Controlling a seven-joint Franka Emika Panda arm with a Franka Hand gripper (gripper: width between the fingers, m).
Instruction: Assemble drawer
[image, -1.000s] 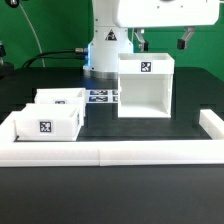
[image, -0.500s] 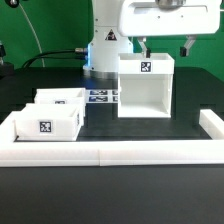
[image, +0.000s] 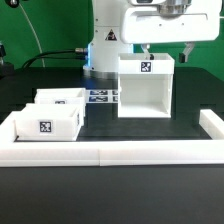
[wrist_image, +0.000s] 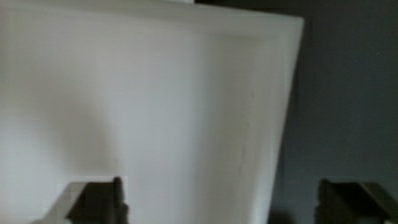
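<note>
The large white boxy shell (image: 146, 90) of the drawer stands upright right of centre, a tag on its top front edge. Two small white trays with tags sit on the exterior view's left: one in front (image: 47, 120), one behind it (image: 62, 98). My gripper (image: 167, 50) hangs astride the shell's right top edge, open and empty. In the wrist view the shell's white wall (wrist_image: 143, 100) fills most of the frame. The dark fingertips (wrist_image: 98, 203) stand wide apart, with the wall's edge between them (wrist_image: 228, 205).
The marker board (image: 101, 96) lies flat between the trays and the shell. Long low white border blocks run along the front (image: 110, 153) and up the right side (image: 212, 125). The robot's base (image: 105, 50) stands behind the marker board.
The gripper has come down closer to the shell's top over the last second. Its jaws have begun to close. The shell and trays have not moved.
</note>
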